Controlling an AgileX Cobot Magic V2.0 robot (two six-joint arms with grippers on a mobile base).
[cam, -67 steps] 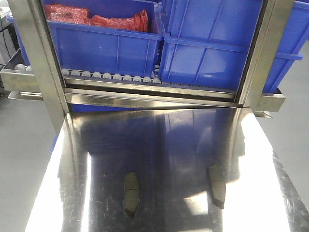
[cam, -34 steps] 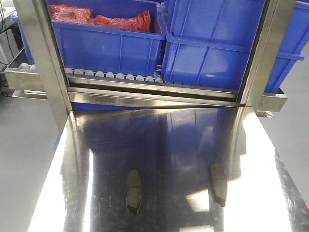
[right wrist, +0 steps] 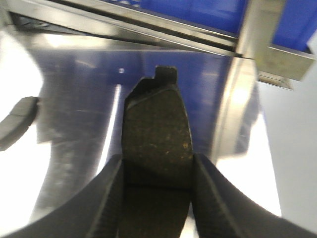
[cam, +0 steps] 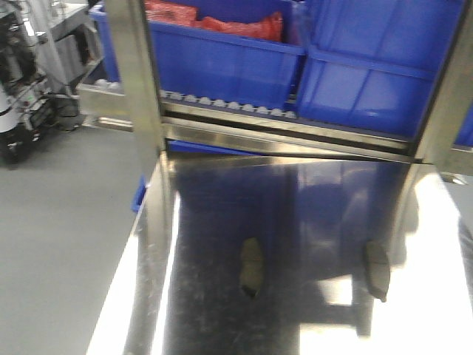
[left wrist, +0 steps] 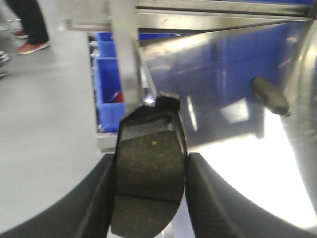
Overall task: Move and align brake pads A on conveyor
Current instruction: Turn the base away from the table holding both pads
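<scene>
In the left wrist view my left gripper [left wrist: 148, 198] is shut on a dark-grey brake pad [left wrist: 148, 163], held on end over the steel table's left edge. In the right wrist view my right gripper [right wrist: 157, 198] is shut on a second brake pad [right wrist: 157, 139] above the table. Two more pads [cam: 250, 268] [cam: 377, 270] lie on the shiny steel table [cam: 318, 214]. One shows in the left wrist view [left wrist: 270, 96] and one in the right wrist view [right wrist: 17, 121]. Neither gripper shows in the front view. The conveyor is out of view.
A roller rack with steel posts [cam: 137, 74] and blue bins [cam: 222, 59] stands at the table's far edge. One bin holds red bags [cam: 236, 26]. Grey floor and dark equipment [cam: 18, 89] are at the left. A person's legs [left wrist: 27, 29] stand on the floor.
The front view has swung to the left: rack, table and the two lying pads shifted right in the picture, and floor with equipment came into view at the left.
</scene>
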